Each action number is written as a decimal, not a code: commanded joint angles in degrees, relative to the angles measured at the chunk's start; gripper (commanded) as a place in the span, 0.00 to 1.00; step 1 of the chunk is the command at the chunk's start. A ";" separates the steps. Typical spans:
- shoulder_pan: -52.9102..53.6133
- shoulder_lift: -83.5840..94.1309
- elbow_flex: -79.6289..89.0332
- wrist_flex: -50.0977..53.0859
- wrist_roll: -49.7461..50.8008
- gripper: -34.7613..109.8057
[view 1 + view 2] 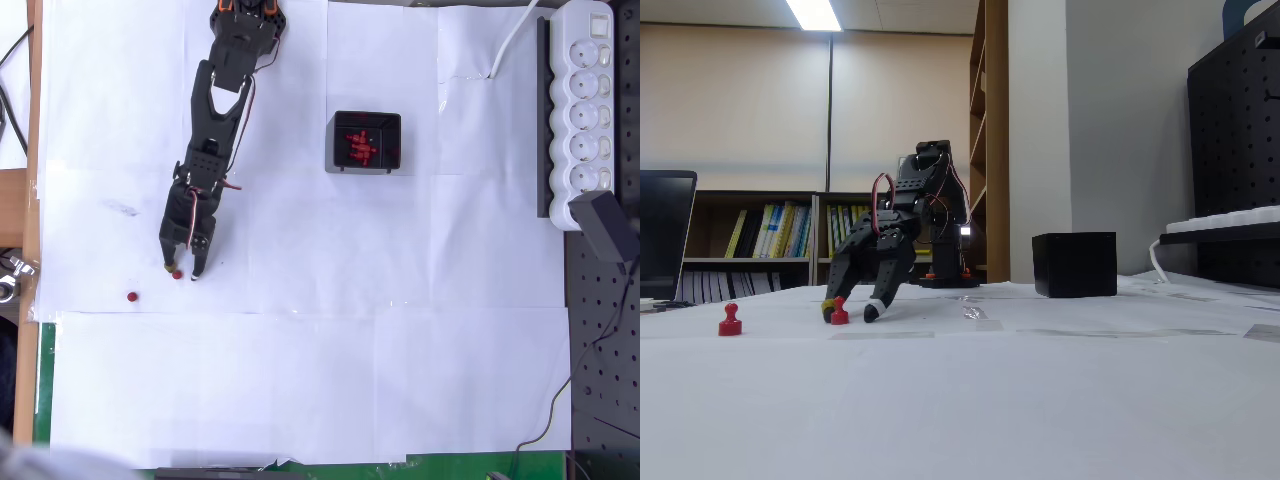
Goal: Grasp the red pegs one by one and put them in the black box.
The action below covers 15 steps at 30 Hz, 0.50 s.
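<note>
From above, we see the gripper (183, 271) lowered to the white paper sheets (300, 380), its two fingertips spread apart with one red peg (177, 274) lying between them, not yet pinched as far as we can judge. A second red peg (131, 297) sits apart, lower left of the gripper on the paper. The black box (364, 142) stands well to the right and up the picture, with several red pegs (360, 146) already heaped inside. A white power strip (586, 110) runs along the right edge. In the fixed view from table level, the gripper (850, 314) has both tips down at the paper, straddling the upright peg (840, 313); the jaws look open, with a gap only to the right of the peg. The other peg (730, 320) stands alone to the left, and the box (1074, 264) sits far behind to the right. We judge the risk lies in the closing: the peg is small and stands nearer one finger, so an uneven squeeze could tip it over or flick it out sideways.
</note>
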 commanded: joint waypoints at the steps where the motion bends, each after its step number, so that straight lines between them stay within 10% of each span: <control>1: 1.41 1.41 1.32 -0.70 -0.09 0.35; 15: 1.41 1.67 1.41 0.53 0.26 0.34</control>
